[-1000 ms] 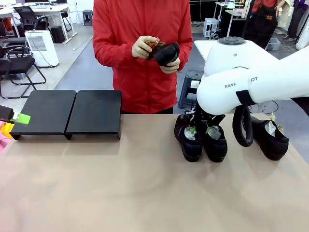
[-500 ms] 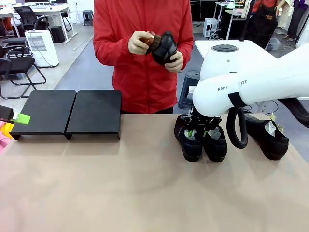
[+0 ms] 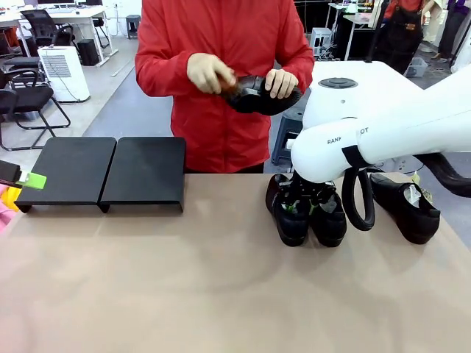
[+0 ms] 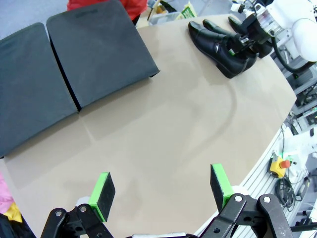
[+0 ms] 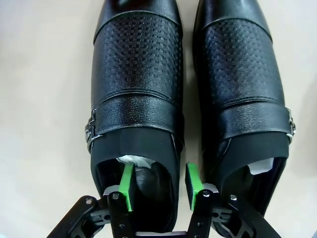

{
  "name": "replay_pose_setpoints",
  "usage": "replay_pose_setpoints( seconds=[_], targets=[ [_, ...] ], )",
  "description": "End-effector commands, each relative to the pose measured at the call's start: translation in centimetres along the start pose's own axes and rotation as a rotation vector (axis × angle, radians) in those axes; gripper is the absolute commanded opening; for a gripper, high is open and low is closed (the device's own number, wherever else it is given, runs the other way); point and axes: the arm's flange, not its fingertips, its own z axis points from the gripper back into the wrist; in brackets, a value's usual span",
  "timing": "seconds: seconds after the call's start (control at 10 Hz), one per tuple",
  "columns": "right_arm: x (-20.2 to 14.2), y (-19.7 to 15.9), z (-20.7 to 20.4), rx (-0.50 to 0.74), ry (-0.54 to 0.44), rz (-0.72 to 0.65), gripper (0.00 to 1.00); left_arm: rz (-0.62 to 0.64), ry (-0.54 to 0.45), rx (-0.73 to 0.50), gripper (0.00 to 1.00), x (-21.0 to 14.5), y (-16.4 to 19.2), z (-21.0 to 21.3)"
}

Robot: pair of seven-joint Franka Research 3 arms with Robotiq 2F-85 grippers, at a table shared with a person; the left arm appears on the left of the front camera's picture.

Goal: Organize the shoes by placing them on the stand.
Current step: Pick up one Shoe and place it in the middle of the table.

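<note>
Two shoes (image 3: pixel 294 224) stand side by side on the table (image 3: pixel 184 287) right of centre, flanks touching and toes toward the far edge. A third shoe (image 3: pixel 408 213) lies farther right, apart from them. Your right arm (image 3: pixel 383 132) comes in from the right and passes above that third shoe, with its wrist bent straight down over the heel ends of the two shoes and a black cable (image 3: pixel 360 209) looping beside it. In the right wrist view, the right gripper (image 5: pixel 159 171) is set low over the left one of the two shoes. One green pad (image 5: pixel 128 186) is inside the heel opening by the pale insole, and the other pad sits in the gap between the two shoes, so the inner side wall runs between the jaws. The jaws are partly spread and the inside pad stands off the wall, so nothing is clamped. Your left gripper (image 4: pixel 161 178) hangs at the left edge with its fingers spread wide and nothing between them, above bare table just near of the stand (image 3: pixel 103 169). The stand sits at the far left, well apart from the shoes. Across the table a person in a red top holds a fourth shoe (image 3: pixel 257 99) at chest height. One hand (image 3: pixel 281 82) rests on top of it and the other hand (image 3: pixel 208 73) presses a brown brush (image 3: pixel 232 87) to its end.
</note>
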Motion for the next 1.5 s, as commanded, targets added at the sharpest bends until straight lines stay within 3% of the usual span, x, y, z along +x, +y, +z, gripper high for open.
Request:
replay_pose_setpoints(
  seconds=[0.0,0.1,0.3,0.9,1.1,1.4],
  targets=[
    [0.7,0.6,0.1,0.01,-0.002,0.009,0.5,-0.009,-0.009,-0.018,1.0,0.1,0.2,0.0],
    [0.8,0.6,0.0,0.004,0.002,0.019,0.37,-0.009,-0.009,-0.018,1.0,0.1,0.2,0.0],
    [0.9,0.4,-0.6,-0.008,0.012,0.023,0.0,-0.009,-0.009,-0.018,1.0,0.1,0.2,0.0],
    [1.1,0.2,-0.7,-0.008,0.031,0.028,0.0,-0.009,-0.009,-0.018,1.0,0.1,0.2,0.0],
    [-0.4,0.7,3.0,0.007,-0.005,0.002,0.0,-0.009,-0.009,-0.018,1.0,0.1,0.2,0.0],
    [-5.4,1.4,8.9,0.101,-0.05,0.01,0.0,-0.009,-0.009,-0.018,1.0,0.1,0.2,0.0]
  ],
)
